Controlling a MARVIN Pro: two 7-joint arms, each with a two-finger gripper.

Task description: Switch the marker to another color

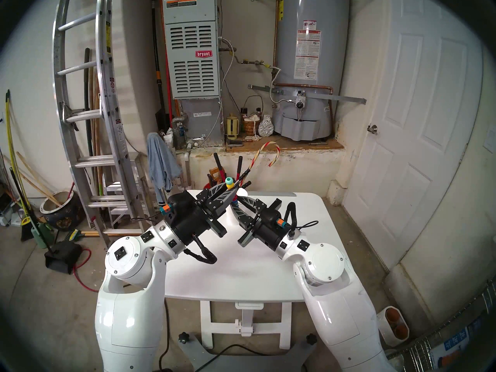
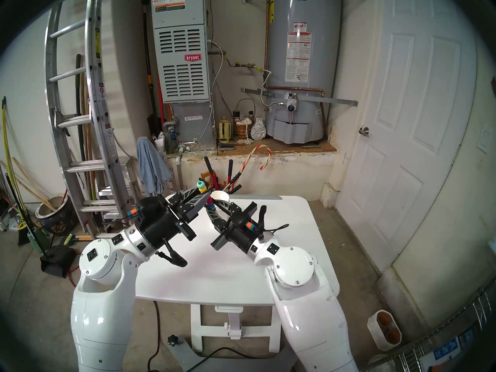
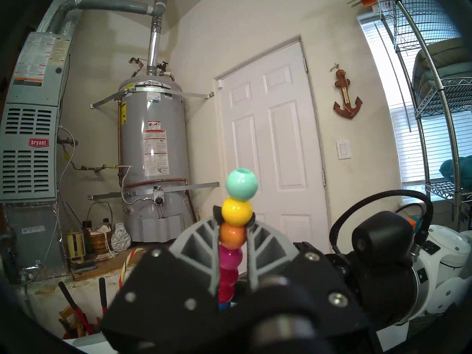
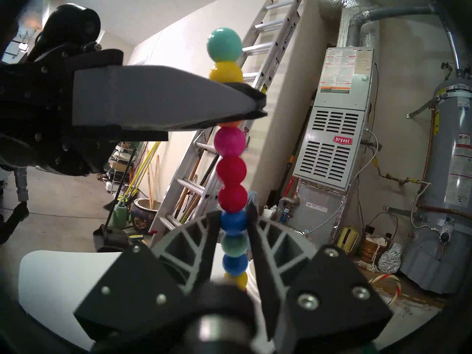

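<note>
Even, fairly bright indoor light fills all four fisheye views, with daylight glaring through a blinded window [image 3: 421, 146] at right, straight lines bowing toward the dark rims and near gripper bodies blurred.

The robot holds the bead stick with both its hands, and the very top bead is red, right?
Not quite. Both grippers do hold the marker, the left gripper near the top and the right gripper lower down, but the top bead is teal, not red. The red beads sit in the middle. The right wrist view shows it best.
</note>
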